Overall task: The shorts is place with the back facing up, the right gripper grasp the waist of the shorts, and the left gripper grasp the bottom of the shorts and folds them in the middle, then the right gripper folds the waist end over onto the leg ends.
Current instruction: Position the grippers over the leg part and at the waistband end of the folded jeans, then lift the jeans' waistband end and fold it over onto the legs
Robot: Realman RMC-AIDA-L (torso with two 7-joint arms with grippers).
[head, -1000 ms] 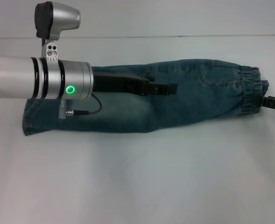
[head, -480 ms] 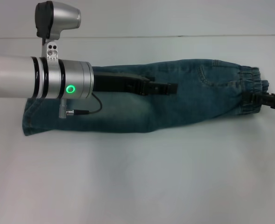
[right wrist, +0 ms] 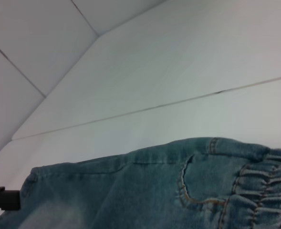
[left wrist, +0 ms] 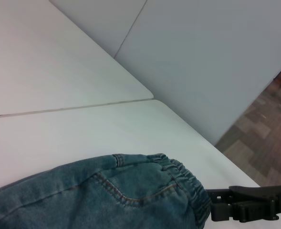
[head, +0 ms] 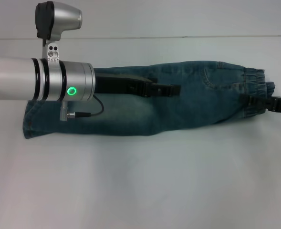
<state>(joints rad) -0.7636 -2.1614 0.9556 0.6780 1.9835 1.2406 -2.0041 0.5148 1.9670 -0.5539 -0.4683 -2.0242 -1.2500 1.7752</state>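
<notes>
The blue denim shorts (head: 188,105) lie folded lengthwise on the white table (head: 140,181), front pocket (head: 216,78) up. The elastic waist (head: 255,88) is at the right and the leg ends (head: 30,119) at the left. My left arm reaches over the leg half, and the left gripper (head: 171,89) hovers over the middle of the shorts. From the right edge my right gripper (head: 254,101) comes in, its tip overlapping the waist. In the left wrist view the right gripper (left wrist: 214,210) touches the waist (left wrist: 188,183). The right wrist view shows the pocket (right wrist: 197,186) and the left gripper (right wrist: 2,199).
A seam (head: 178,37) crosses the table behind the shorts. In the left wrist view the table's far edge (left wrist: 197,138) drops to a tiled floor (left wrist: 269,129). White table surface lies in front of the shorts.
My right gripper has slid left from beside the waist until its tip overlaps the waistband. The left arm and the shorts have stayed put.
</notes>
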